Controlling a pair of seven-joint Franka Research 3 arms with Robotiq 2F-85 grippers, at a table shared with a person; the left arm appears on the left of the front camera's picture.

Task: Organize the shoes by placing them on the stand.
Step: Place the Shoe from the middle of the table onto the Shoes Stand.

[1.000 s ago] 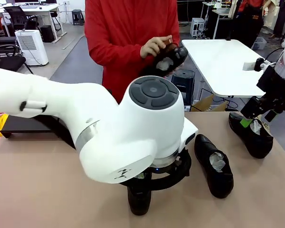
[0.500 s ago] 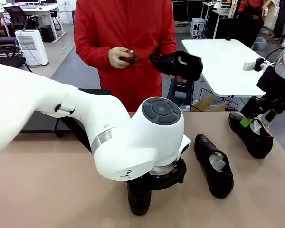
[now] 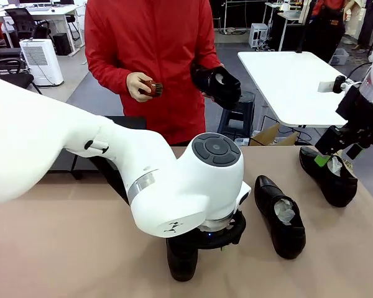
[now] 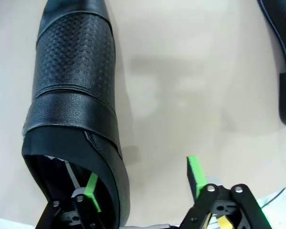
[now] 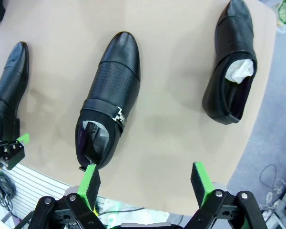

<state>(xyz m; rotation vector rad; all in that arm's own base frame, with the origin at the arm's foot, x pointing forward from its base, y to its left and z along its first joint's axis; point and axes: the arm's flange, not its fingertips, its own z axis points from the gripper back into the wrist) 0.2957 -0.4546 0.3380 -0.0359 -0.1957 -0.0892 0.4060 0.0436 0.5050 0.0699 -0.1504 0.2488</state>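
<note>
Front view: the white left arm (image 3: 199,180) fills the lower middle of the frame. Its wrist points straight down over a black shoe (image 3: 182,264) that stands at the bottom edge on the tan desk (image 3: 62,248). A second shoe (image 3: 280,217) lies right of centre with white paper in its mouth. A third shoe (image 3: 328,179) lies at the right edge, and the right jaws show just above its opening in the frame. At upper centre a person in a red top holds a fourth shoe (image 3: 216,84) in one hand and a small brown brush (image 3: 153,88) in the other. The black stand (image 3: 128,122) peeps out behind the arm, left of centre. Left wrist view: the left jaws stand apart astride the first shoe's side wall. One green pad (image 4: 91,188) is down inside the opening and the other pad (image 4: 195,171) is outside, clear of the leather, so nothing is pinched. Right wrist view: the right jaws are spread wide and hold nothing, with three shoes lying across the upper frame on the desk.
</note>
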